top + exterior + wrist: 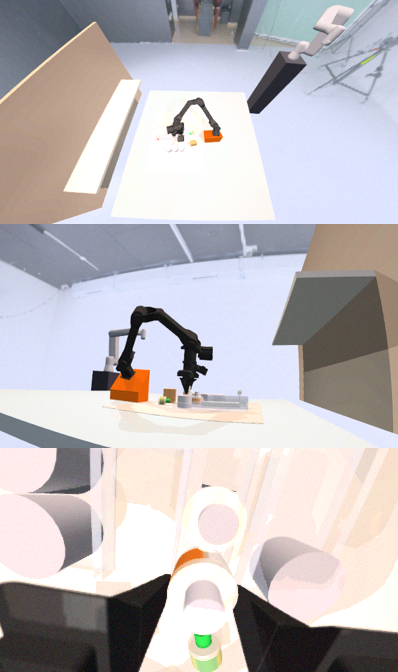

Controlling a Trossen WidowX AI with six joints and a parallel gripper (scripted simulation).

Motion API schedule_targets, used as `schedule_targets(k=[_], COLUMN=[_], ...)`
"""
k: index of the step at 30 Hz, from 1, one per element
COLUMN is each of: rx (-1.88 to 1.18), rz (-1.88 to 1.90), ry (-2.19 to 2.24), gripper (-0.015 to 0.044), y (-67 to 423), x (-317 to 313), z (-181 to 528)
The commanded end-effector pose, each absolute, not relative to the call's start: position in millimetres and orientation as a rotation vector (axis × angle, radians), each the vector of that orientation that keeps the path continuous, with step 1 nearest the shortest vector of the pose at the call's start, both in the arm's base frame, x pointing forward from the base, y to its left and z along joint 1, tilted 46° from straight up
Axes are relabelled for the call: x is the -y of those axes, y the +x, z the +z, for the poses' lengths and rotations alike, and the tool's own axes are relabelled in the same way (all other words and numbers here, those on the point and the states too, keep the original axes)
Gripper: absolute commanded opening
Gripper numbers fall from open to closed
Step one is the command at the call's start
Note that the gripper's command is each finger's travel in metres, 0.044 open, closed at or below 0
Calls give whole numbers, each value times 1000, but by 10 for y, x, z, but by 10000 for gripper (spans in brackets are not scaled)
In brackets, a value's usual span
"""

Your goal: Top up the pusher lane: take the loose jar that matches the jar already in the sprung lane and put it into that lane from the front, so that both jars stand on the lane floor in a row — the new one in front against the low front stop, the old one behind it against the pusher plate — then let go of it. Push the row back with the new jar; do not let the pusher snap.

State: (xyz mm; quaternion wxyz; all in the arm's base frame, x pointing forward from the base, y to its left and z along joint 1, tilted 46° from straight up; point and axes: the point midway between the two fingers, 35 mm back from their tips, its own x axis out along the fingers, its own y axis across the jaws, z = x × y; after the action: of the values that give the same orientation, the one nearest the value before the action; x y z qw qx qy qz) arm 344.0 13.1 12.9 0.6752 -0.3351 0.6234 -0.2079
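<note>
My gripper (pixel 201 585) (pixel 186 389) (pixel 179 137) is shut on the loose jar (pixel 204 604), a small pale jar with a white lid and an orange band. I hold it upright at the front of the clear sprung lane (pixel 225 401) (pixel 163 138). The matching jar (pixel 215 521) (pixel 196 397) stands in the lane just ahead of the held one. I cannot tell whether the two jars touch. The pusher plate is hidden behind the jar in the wrist view. A thin post (pixel 239 393) stands at the lane's far end.
Three white cylinders (pixel 174 148) stand near the lane front; the nearest (pixel 184 401) is beside the gripper, and they show in the wrist view (pixel 30 533) (pixel 297 575). A green jar (pixel 202 653) (pixel 163 400) (pixel 192 132), a tan box (pixel 169 394) (pixel 193 143) and the orange arm base (pixel 132 387) (pixel 213 136) lie behind.
</note>
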Motion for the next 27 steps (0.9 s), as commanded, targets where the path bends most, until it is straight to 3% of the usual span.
schedule_targets(k=[1,27], rx=[-1378,-1378], rz=[-472,-472], ry=[-746,-746], gripper=[0,0], y=[3509,3534], x=[-148,-126], z=[154,128])
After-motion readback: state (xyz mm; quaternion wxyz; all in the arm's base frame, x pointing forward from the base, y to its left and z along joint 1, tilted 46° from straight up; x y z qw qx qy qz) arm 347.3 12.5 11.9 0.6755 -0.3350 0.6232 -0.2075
